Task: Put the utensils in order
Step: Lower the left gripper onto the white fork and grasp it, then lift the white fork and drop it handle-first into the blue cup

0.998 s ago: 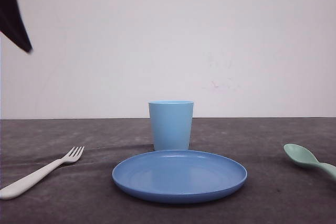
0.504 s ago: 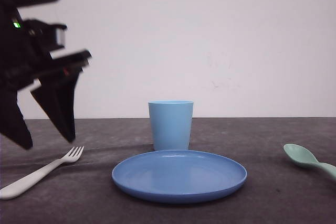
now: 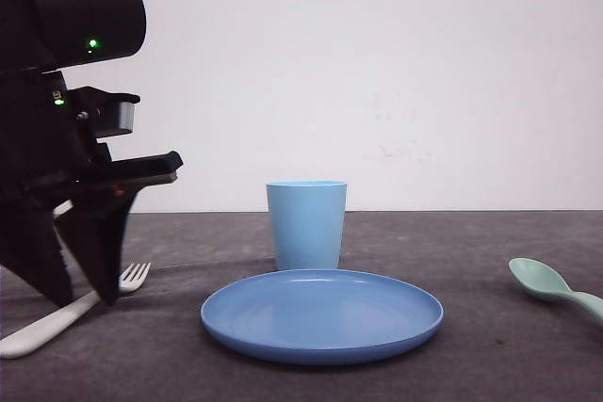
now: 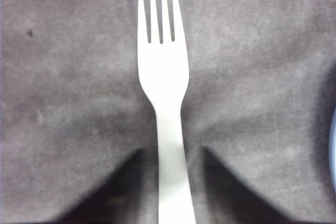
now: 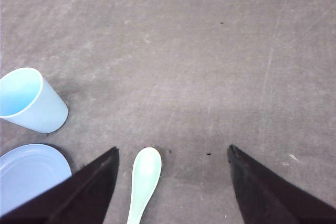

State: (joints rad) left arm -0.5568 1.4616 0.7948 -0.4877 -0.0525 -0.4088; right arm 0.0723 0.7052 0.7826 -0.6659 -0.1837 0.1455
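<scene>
The grey desk [image 3: 490, 345] carries everything. The left gripper [image 3: 71, 294] stands low over it with its fingers spread apart, straddling the handle of the white fork [image 4: 164, 93], whose tines point away beyond the fingertips. The blue plate [image 3: 322, 315] lies off to that gripper's right, with the light blue cup [image 3: 306, 224] just behind it. The right gripper [image 5: 173, 182] is also spread wide, and the mint-green spoon [image 5: 144, 182] lies between its fingers, nearer the left one.
</scene>
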